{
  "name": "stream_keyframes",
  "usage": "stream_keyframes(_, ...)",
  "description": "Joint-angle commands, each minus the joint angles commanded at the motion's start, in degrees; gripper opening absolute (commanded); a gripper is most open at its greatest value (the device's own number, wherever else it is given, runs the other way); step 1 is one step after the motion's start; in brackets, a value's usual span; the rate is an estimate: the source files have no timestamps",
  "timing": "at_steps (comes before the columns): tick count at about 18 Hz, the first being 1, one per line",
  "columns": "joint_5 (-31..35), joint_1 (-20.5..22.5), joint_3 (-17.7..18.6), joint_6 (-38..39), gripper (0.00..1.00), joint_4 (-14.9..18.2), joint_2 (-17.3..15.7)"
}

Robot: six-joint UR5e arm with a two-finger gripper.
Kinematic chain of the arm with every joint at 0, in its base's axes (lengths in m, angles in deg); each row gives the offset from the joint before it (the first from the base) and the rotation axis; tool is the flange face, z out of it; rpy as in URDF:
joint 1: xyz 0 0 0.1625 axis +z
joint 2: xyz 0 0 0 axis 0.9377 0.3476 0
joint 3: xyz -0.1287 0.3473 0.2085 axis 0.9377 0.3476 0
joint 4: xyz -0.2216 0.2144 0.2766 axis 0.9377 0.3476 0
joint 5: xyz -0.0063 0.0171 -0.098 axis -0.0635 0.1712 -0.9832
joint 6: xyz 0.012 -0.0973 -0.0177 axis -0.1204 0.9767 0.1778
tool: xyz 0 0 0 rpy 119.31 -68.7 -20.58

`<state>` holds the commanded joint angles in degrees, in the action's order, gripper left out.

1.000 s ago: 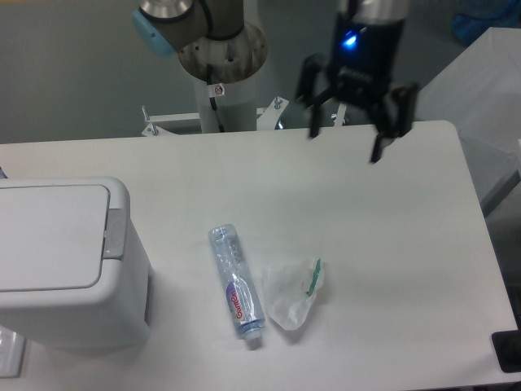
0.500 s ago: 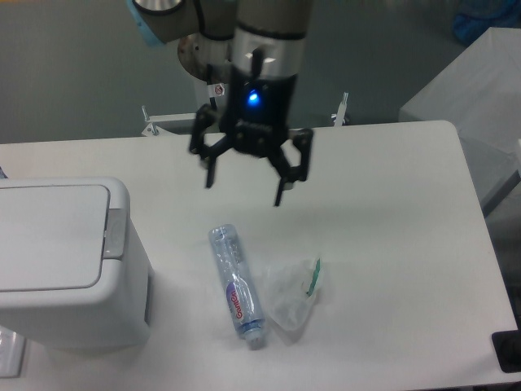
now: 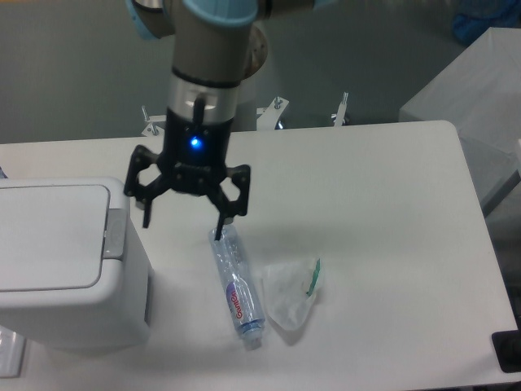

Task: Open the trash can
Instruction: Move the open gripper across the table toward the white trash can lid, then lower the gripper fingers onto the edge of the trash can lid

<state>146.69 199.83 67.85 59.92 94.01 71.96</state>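
Camera view shows my end effector (image 3: 183, 226) spread wide beside the trash can (image 3: 69, 265) at the bench's left, whose stiff lid probably yields at its grey tab (image 3: 116, 234).

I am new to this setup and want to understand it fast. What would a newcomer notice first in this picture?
First, the black gripper with its blue light, hanging open above the middle-left of the table, fingers spread. Next, the big white trash can at the left edge, its flat lid shut. Then the clear plastic bottle lying on the table beside a crumpled clear wrapper, both in front of the gripper.
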Motion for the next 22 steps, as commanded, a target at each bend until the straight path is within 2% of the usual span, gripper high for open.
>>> stream_keyframes(7, 0.7, -1.6, 0.2, 0.0, 1.0, -0.1, 1.4)
stream_keyframes(22, 0.8, -2.1, 0.8, 0.0, 1.0, -0.1, 1.9)
